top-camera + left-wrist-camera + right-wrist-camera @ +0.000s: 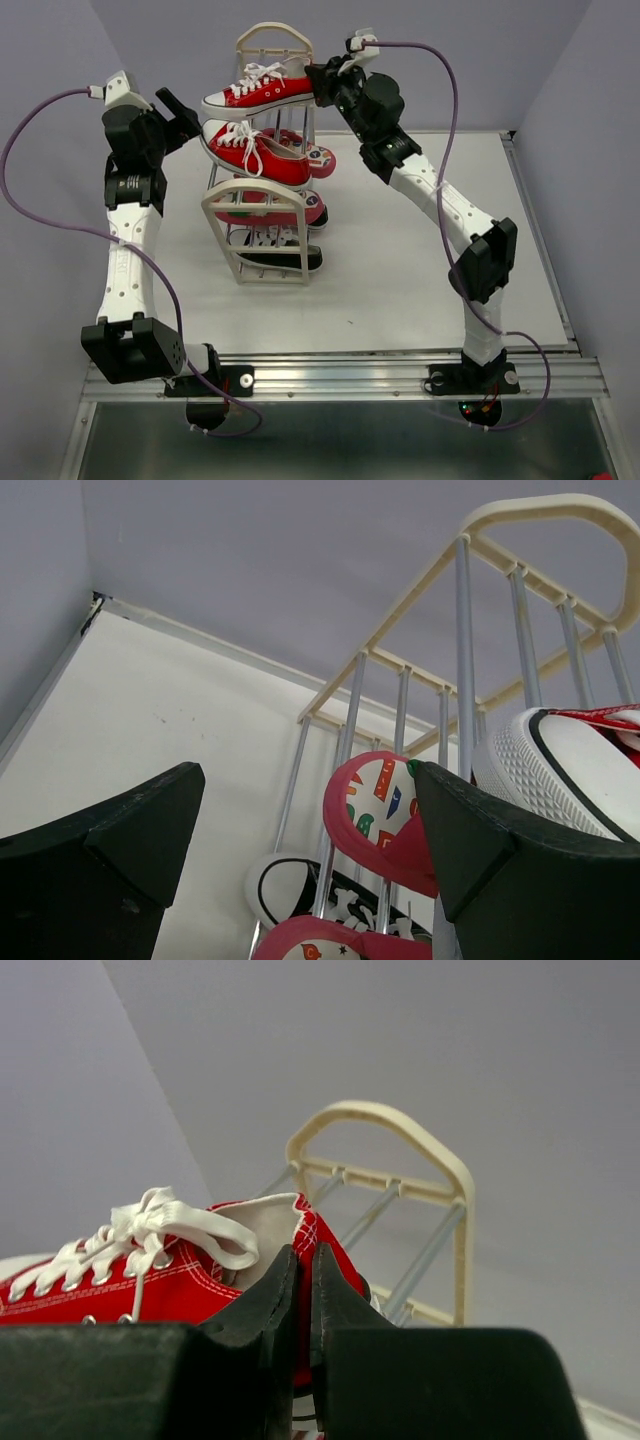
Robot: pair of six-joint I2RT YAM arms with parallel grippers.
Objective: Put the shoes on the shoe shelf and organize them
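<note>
Red sneaker (258,92) heel clamped in right end effector (322,85) at shelf (250,184) top, left end effector (186,118) spread wide, holding nothing, at shelf's 9 o'clock, bench (420,280) stretching to 3 o'clock

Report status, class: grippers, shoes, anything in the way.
Right gripper shut on red sneaker heel, at shelf top. Left gripper open, empty, beside shelf. Just below, second red sneaker.

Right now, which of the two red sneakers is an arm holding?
The upper red sneaker: the right arm's jaws are shut on its heel. The lower red sneaker is gripped by nothing.
</note>
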